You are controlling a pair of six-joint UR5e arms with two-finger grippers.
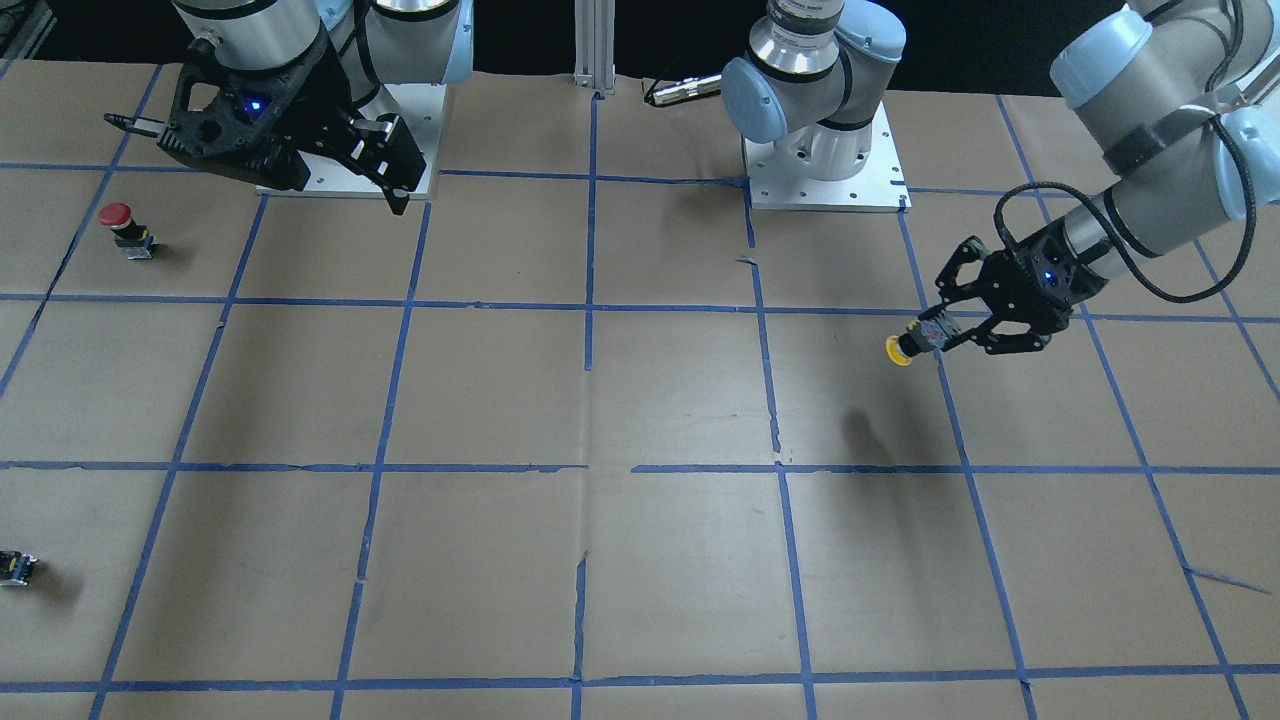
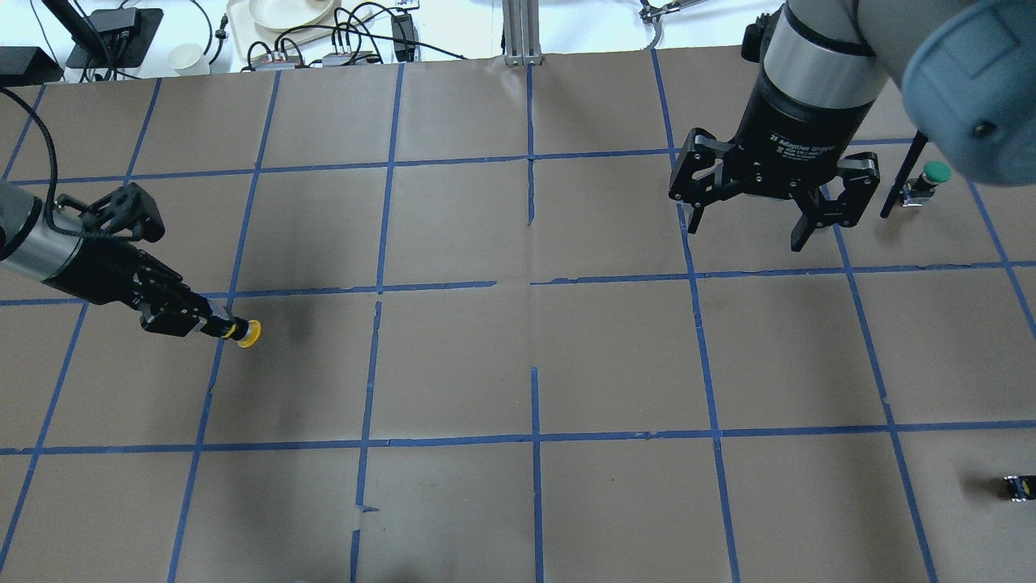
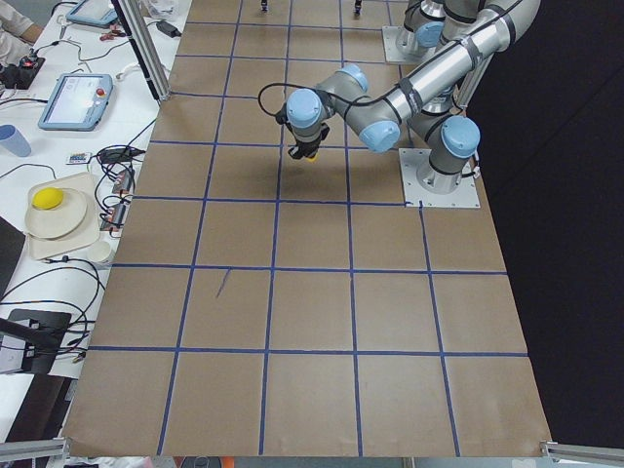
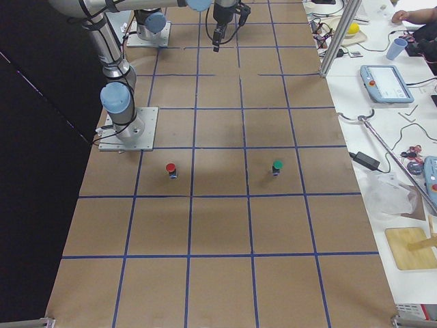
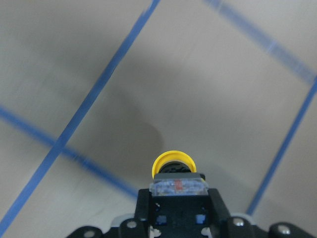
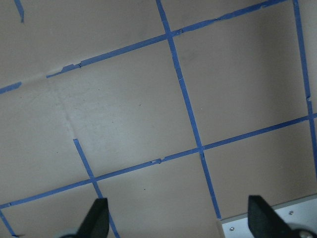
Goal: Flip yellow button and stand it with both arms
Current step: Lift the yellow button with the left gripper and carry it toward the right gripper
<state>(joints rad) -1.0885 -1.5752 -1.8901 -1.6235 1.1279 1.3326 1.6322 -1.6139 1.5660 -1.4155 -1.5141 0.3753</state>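
Note:
The yellow button (image 2: 248,333) is held in the air on its side, with its yellow cap pointing away from my left gripper (image 2: 212,324) towards the table's middle. The left gripper is shut on the button's clear body. It also shows in the front-facing view (image 1: 942,333), with the cap (image 1: 899,350) casting a shadow on the paper below. In the left wrist view the button (image 5: 173,166) sticks out between the jaws. My right gripper (image 2: 749,231) is open and empty, hovering high at the far right, and the right wrist view shows only paper between its fingertips (image 6: 97,217).
A red-capped button (image 1: 125,228) stands near the right arm's base plate. A green-capped button (image 2: 931,174) stands at the right beside the right gripper. The red-capped button's base shows at the right edge. Brown paper with blue tape lines covers the table (image 2: 534,348).

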